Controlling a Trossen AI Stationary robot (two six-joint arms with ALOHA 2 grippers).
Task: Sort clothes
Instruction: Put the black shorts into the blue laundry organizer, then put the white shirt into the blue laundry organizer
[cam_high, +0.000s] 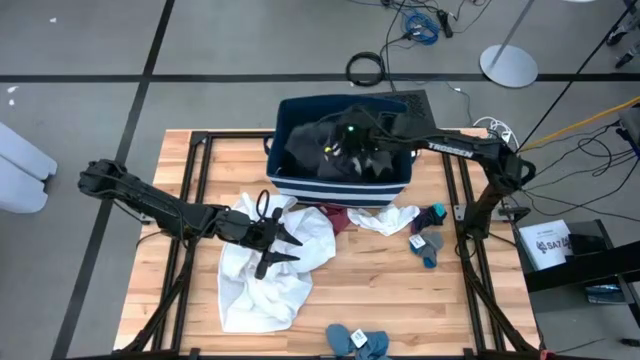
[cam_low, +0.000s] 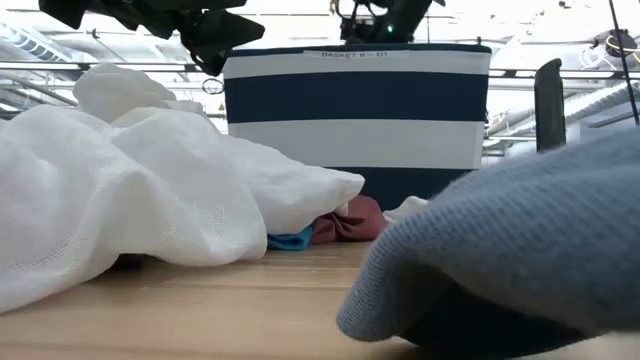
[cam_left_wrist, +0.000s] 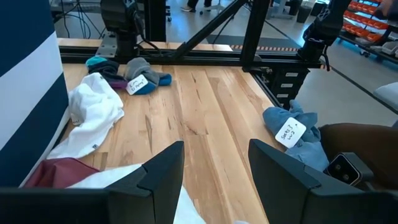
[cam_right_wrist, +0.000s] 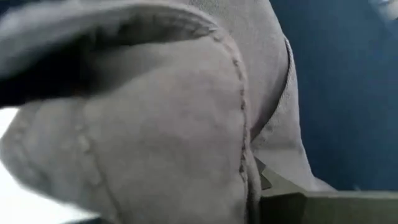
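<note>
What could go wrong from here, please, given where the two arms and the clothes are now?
1. The right end effector, shut on the dark grey garment inside the navy bin, may drag it back out on withdrawal.
2. The open left end effector above the white garment might also catch the maroon piece peeking from under it.

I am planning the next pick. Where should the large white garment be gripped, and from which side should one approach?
A judgement: grip the raised bunched fold of the large white garment, coming straight down from above. It lies crumpled on the table, so the ridges give cloth to pinch where flat edges do not. The open left end effector is right over it. The right end effector is in the bin.
</note>
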